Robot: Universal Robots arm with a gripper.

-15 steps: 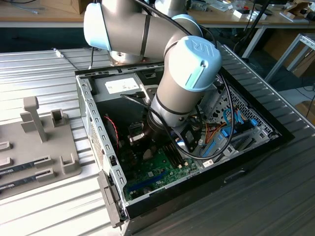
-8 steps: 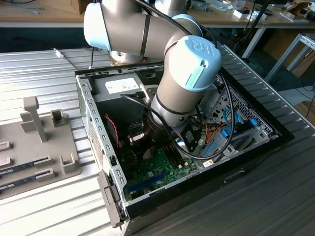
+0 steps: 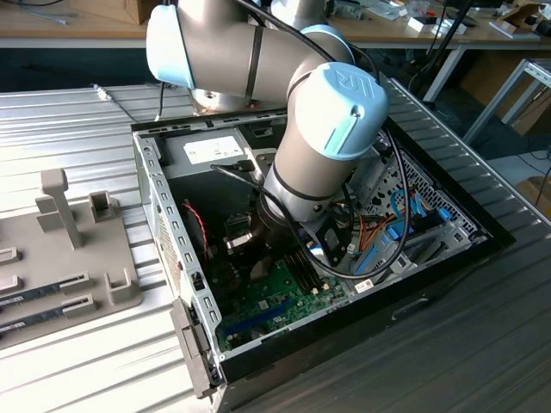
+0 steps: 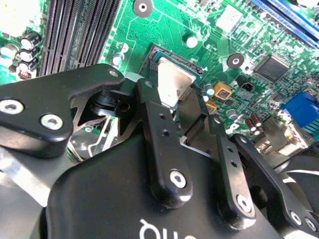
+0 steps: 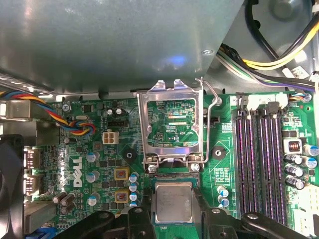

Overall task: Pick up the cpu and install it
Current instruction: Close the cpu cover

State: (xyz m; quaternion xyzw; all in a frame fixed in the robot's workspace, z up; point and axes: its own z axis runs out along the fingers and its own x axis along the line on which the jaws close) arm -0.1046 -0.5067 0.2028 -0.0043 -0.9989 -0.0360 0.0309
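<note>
In the exterior view, going from its left to its right, a grey fixture tray (image 3: 82, 258) lies on the ribbed metal table (image 3: 52, 129), with upright posts and long green memory sticks (image 3: 39, 292) in its slots. Just beside it stands the open computer case (image 3: 164, 232), its side panel off. The robot arm (image 3: 318, 138) reaches down into the case, its wrist low over the green motherboard (image 3: 275, 297); the grey power-supply box (image 3: 215, 151) sits at the far end of the case, and orange and blue cables (image 3: 387, 241) lie toward the exterior view's right.

In the first wrist view, the socket's metal load plate (image 5: 172, 124) is swung up and stands open, its wire lever (image 5: 212, 119) raised beside it, with the black memory slots (image 5: 259, 149) next to it. Just below the hinge the cpu (image 5: 173, 201) lies flat, silver lid up, in the socket area between the black fingers.

In the second wrist view, the gripper (image 4: 182, 107) is down at the board with its two black fingers (image 4: 154, 129) flanking the cpu (image 4: 172, 82), one on each side of its edges. The jaws are narrowed to about the chip's width, but I cannot tell whether the pads are actually pressing on it or standing just clear. The chip looks level with the socket frame (image 4: 197, 62) around it.
</note>
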